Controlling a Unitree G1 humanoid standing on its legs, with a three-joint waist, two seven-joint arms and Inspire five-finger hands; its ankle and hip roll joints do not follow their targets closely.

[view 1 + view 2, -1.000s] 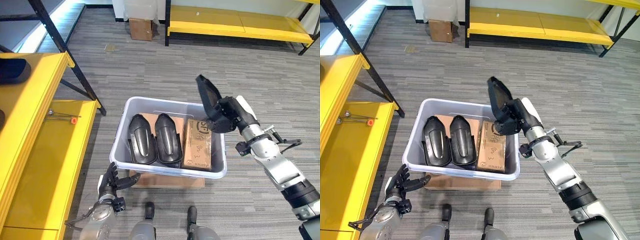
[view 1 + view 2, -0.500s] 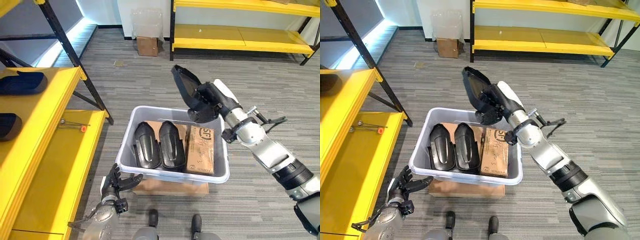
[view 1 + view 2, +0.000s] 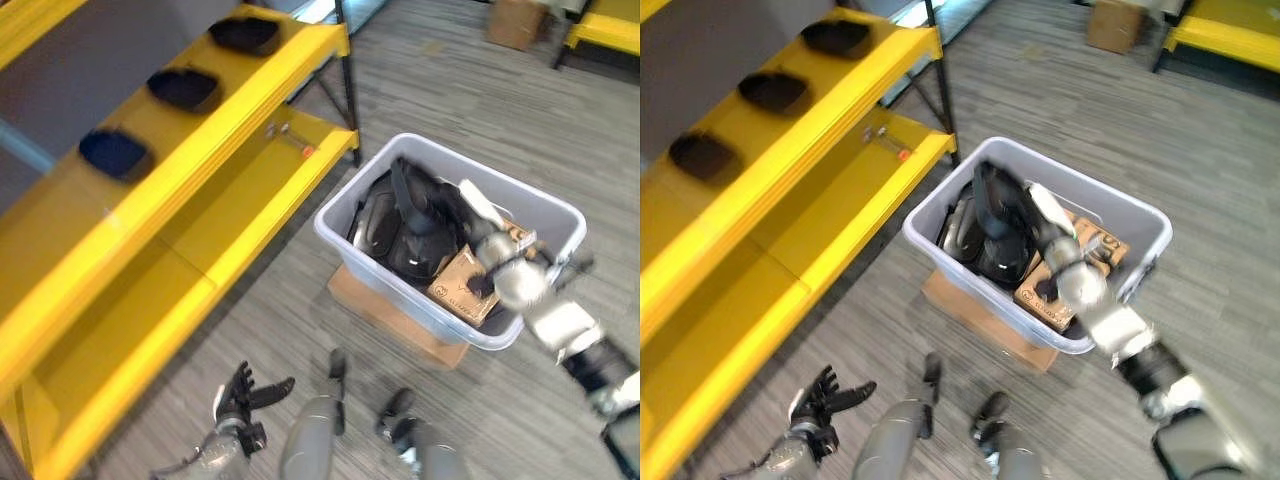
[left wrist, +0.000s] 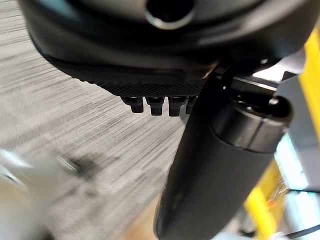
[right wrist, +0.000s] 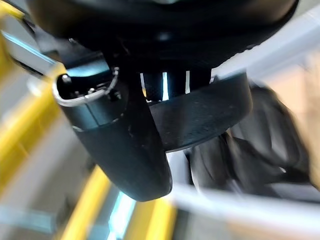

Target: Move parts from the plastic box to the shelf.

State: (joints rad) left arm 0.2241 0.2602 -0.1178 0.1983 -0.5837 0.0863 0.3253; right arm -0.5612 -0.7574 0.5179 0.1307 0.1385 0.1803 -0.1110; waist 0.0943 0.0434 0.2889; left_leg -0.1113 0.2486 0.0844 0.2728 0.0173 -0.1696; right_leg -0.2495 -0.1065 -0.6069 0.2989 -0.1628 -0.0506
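Three dark parts [image 3: 184, 88] already lie on the yellow shelf [image 3: 250, 110] at left. The right hand [image 3: 1025, 225] grips another black part [image 3: 992, 200] above the plastic box [image 3: 1140, 225]; apparently more remain inside. The left hand [image 3: 820, 397] hangs near, fingers spread.

A black curved part [image 3: 408, 196] stands tilted above the grey plastic box [image 3: 345, 201]; three lie on the yellow shelf [image 3: 250, 95].
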